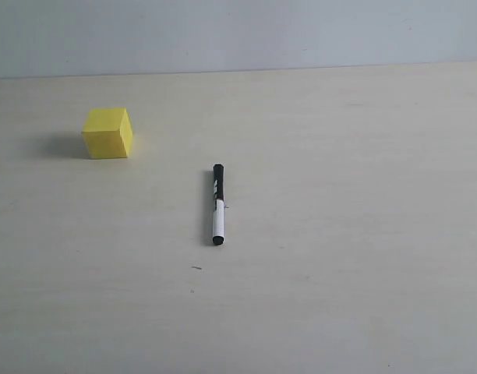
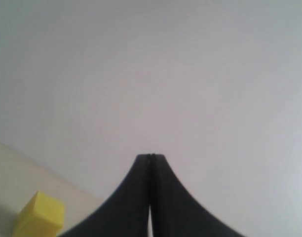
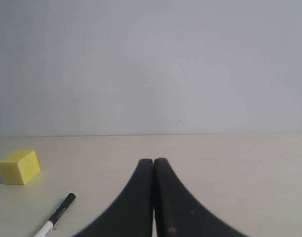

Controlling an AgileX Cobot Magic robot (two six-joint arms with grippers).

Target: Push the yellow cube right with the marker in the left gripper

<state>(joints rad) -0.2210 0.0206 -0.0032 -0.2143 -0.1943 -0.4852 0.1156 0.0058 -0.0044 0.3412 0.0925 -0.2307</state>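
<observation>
Your left hand (image 2: 150,157) is clenched and empty, its two black fingers pressed tip to tip with nothing between them. The marker (image 1: 217,204) it is meant to wield lies flat near the middle of the desk (image 1: 340,234), black cap pointing away from the exterior camera. The yellow cube (image 1: 107,133) sits squarely on the desk, well apart from the marker, to its left and farther back in the exterior view, with bare desk on its right. Your right hand (image 3: 153,160) is likewise closed on nothing and looks across the desk at both cube and marker. Neither arm shows in the exterior view, and the left wrist camera takes in mostly blank wall with the cube at the frame's corner, so the left hand appears to be held back from the work area, though its exact height over the desk is hard to judge. On this evidence the task has not yet begun. You first have to open the left hand, bring it to the marker and grasp it, then carry the marker to the cube's left face and push the cube to the right. Every one of those steps remains to be done.
</observation>
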